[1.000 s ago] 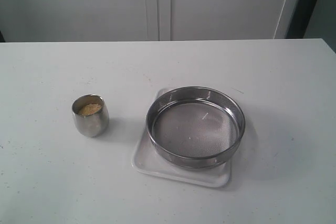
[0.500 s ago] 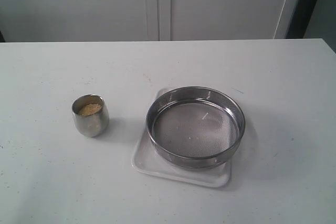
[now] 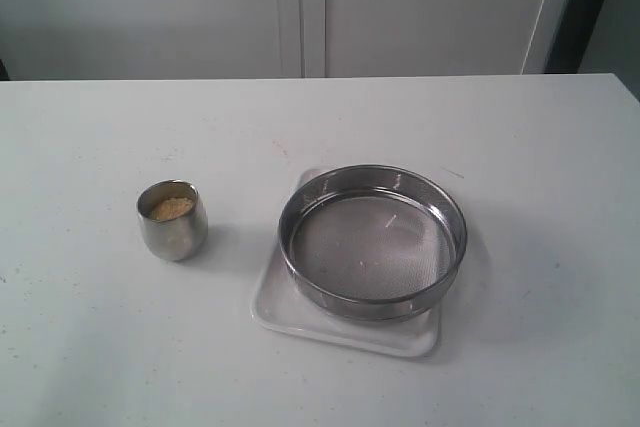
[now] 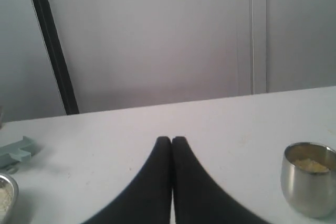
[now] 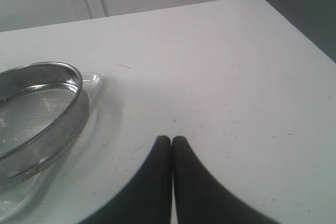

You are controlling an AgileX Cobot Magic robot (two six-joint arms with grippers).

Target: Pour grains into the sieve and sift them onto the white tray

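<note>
Left fingers (image 4: 161, 156) and right fingers (image 5: 181, 156) are both pressed together, empty; the grains (image 3: 170, 208) sit in the upright steel cup (image 3: 173, 230), nearer my left arm, apart from the sieve (image 3: 372, 247) resting on the white tray (image 3: 340, 333) toward my right.
</note>
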